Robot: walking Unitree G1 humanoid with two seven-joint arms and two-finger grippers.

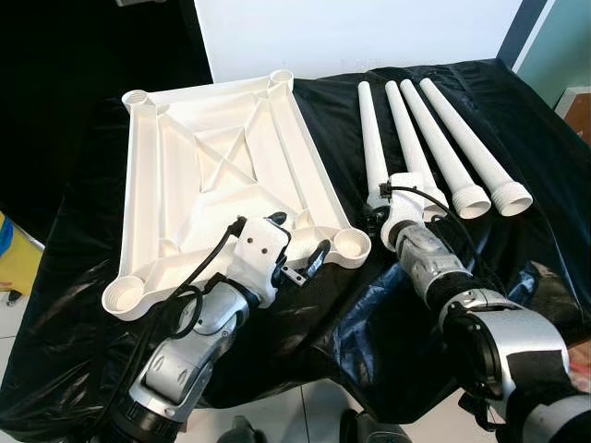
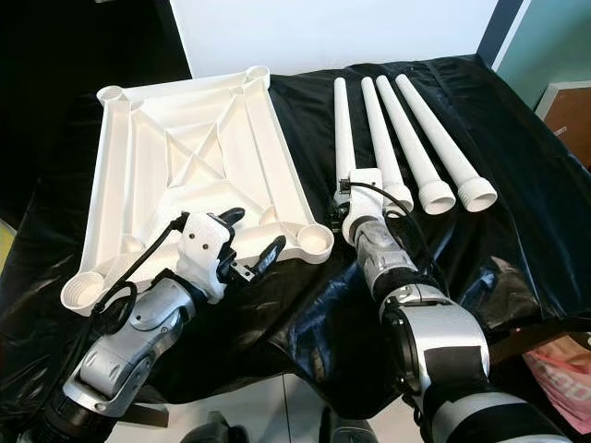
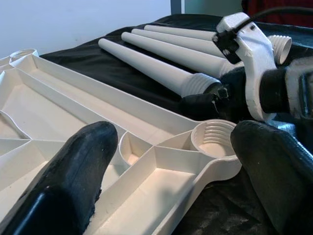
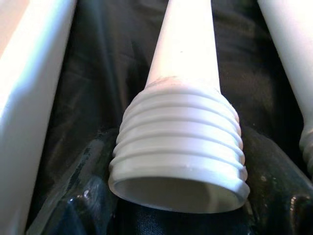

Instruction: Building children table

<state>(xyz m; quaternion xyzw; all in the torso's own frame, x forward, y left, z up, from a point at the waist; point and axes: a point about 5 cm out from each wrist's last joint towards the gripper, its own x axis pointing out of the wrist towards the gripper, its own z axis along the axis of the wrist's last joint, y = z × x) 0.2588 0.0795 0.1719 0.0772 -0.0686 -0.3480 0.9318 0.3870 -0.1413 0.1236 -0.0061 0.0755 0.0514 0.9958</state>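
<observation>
Tabletop (image 1: 185, 166), white plastic, is laid underside up on a surface draped in black sheet (image 1: 517, 120), ribs and four corner sockets exposed. Four white legs (image 1: 434, 138) are lined up side by side to the right of it, threaded ends toward the robot. Left gripper (image 1: 297, 247) is held over the tabletop's near right corner, fingers spread wide and gripping nothing; in the left wrist view one finger (image 3: 73, 171) is seen above the ribbed tray and the other finger (image 3: 274, 171) is seen over the black sheet outside it, with the threaded corner socket (image 3: 214, 138) between them. Right gripper (image 1: 380, 214) is placed at the threaded end of the leftmost leg (image 1: 372, 138); in the right wrist view that threaded end (image 4: 178, 142) is seen close up, with black fingers on either side. Whether the leg is actually clamped cannot be told.
</observation>
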